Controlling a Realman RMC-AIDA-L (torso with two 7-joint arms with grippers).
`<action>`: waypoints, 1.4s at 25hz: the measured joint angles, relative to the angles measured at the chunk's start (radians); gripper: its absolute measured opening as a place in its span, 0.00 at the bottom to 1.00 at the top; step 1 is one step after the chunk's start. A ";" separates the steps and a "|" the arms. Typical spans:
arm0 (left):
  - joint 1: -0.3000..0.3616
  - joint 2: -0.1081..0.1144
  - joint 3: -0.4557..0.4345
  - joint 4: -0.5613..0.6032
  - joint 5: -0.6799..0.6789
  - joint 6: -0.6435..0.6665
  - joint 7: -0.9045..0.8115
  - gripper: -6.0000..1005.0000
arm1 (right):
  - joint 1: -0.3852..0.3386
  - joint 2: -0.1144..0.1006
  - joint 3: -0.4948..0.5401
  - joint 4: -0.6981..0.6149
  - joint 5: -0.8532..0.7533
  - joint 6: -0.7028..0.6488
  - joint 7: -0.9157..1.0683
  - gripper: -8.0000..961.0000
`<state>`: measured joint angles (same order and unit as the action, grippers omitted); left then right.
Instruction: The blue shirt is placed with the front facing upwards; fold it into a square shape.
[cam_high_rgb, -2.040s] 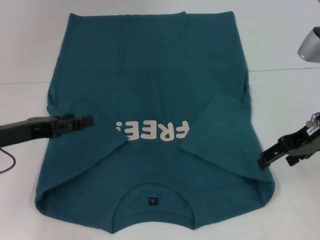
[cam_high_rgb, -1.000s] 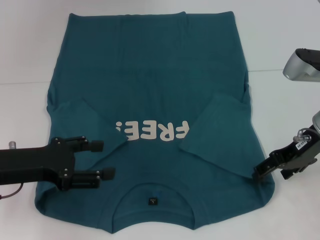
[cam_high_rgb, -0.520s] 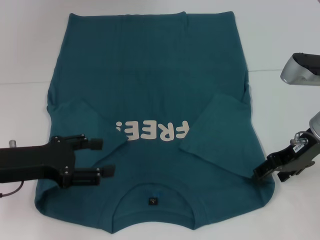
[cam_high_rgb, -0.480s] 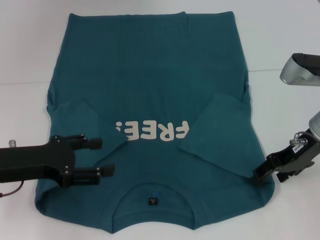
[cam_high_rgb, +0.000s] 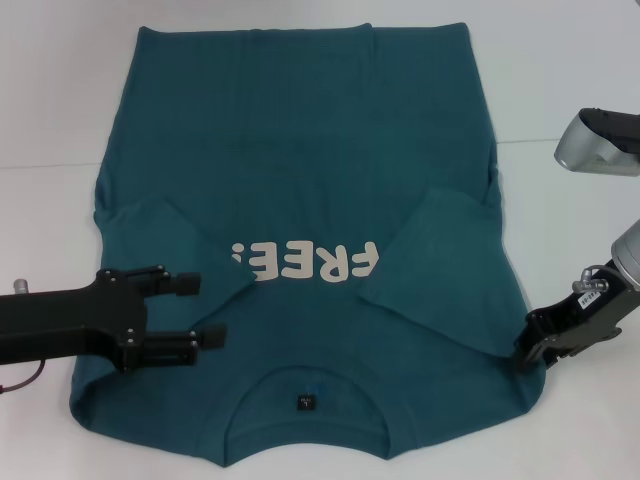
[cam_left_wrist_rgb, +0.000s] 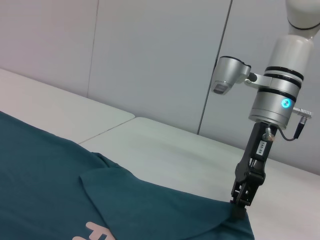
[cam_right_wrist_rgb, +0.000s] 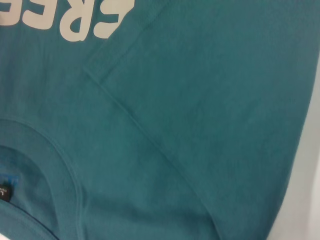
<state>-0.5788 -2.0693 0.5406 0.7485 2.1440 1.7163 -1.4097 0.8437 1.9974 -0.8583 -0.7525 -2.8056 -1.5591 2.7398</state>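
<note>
Teal-blue cotton covers most of the white surface (cam_high_rgb: 580, 200) before me: the blue shirt (cam_high_rgb: 300, 180) lies flat, front up, its collar (cam_high_rgb: 306, 375) nearest my body and its hem at the far edge. White "FREE!" lettering (cam_high_rgb: 305, 262) runs across the chest, reading upside down from my head camera. A small black neck tag (cam_high_rgb: 305, 402) sits inside the round collar. Both short sleeves are folded inward onto the chest; the left sleeve (cam_high_rgb: 170, 250) overlaps the end of the lettering, and the right sleeve (cam_high_rgb: 440, 270) lies diagonally across its start.

My left gripper (cam_high_rgb: 200, 309) is over the shirt's left shoulder area, just beside the collar. Its two fingers (cam_high_rgb: 185, 284) are spread apart, pointing toward the middle of the garment, and hold nothing.

My right gripper (cam_high_rgb: 523, 358) is down at the shirt's right shoulder edge, its tip at the cloth where the fabric meets the bare surface. The left wrist view shows the same gripper (cam_left_wrist_rgb: 241, 199) standing nearly upright with its tip on the shirt's corner. I cannot tell whether its fingers are closed on the fabric or merely touching it. The right wrist view shows shirt fabric, the sleeve hem (cam_right_wrist_rgb: 135, 120) and part of the collar.
</note>
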 joint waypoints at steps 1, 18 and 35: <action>0.000 0.000 0.000 0.000 0.000 0.000 0.000 0.82 | -0.002 0.000 0.000 -0.001 0.000 0.000 0.000 0.41; 0.005 -0.002 -0.073 -0.002 -0.005 -0.020 -0.038 0.82 | -0.058 0.000 0.005 -0.053 0.014 -0.004 -0.043 0.06; 0.022 0.019 -0.162 0.084 0.014 -0.053 -0.469 0.82 | -0.119 0.002 0.007 -0.118 0.097 -0.022 -0.127 0.05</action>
<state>-0.5567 -2.0502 0.3784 0.8327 2.1579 1.6634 -1.8784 0.7251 1.9997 -0.8513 -0.8707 -2.7086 -1.5808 2.6133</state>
